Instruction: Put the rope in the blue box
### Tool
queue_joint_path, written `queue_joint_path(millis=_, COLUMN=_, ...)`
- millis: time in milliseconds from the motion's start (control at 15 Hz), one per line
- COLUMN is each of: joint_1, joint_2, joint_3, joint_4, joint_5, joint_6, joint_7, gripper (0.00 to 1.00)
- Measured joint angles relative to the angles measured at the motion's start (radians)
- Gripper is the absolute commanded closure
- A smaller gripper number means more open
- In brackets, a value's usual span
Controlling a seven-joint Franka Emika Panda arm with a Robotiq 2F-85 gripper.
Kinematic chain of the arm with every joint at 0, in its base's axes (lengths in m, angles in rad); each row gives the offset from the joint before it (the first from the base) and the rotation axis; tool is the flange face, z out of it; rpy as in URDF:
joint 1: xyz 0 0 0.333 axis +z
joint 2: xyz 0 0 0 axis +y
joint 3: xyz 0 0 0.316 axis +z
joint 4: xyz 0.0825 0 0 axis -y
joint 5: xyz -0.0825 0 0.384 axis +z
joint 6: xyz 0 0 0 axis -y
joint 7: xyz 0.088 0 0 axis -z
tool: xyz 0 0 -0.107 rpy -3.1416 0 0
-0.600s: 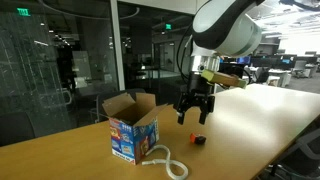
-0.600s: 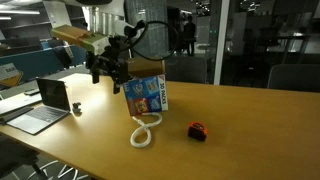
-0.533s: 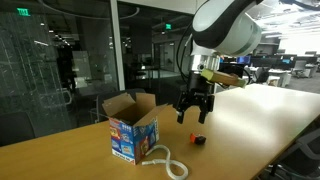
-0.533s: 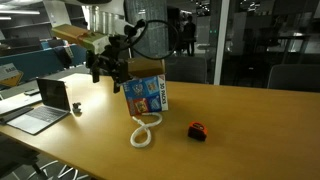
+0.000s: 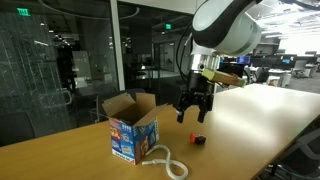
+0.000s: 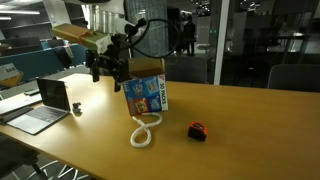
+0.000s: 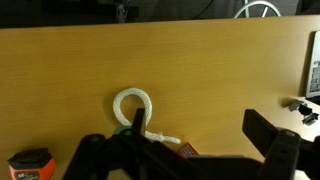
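The rope point(image 5: 167, 161) is a white cord lying looped on the wooden table, right beside the blue box point(image 5: 133, 127); it also shows in an exterior view point(image 6: 144, 130) and in the wrist view point(image 7: 136, 107). The blue box point(image 6: 146, 94) stands upright with its brown flaps open. My gripper point(image 5: 193, 109) hangs open and empty in the air above the table, beside the box and well above the rope. In the wrist view its dark fingers point(image 7: 192, 142) spread wide, with the rope loop beyond them.
A small red-and-black object point(image 6: 197, 131) lies on the table near the rope, and it also shows in an exterior view point(image 5: 196, 139) and in the wrist view point(image 7: 29, 163). An open laptop point(image 6: 47, 102) sits on the same table. Glass walls stand behind.
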Motion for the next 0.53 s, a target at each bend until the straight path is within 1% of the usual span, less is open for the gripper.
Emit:
queue_joint_path(millis=133, joint_1=0.000, joint_2=0.000, joint_3=-0.001, joint_4=-0.005, joint_5=-0.007, joint_6=0.028, joint_7=-0.069, gripper=0.00)
queue_joint_path(millis=333, joint_1=0.003, joint_2=0.003, joint_3=-0.003, joint_4=-0.020, joint_5=-0.004, joint_6=0.109, joint_7=-0.202, gripper=0.00)
queue_joint_path(millis=533, joint_1=0.040, joint_2=0.038, joint_3=-0.006, joint_4=-0.043, joint_5=0.044, joint_6=0.226, joint_7=-0.359, gripper=0.00)
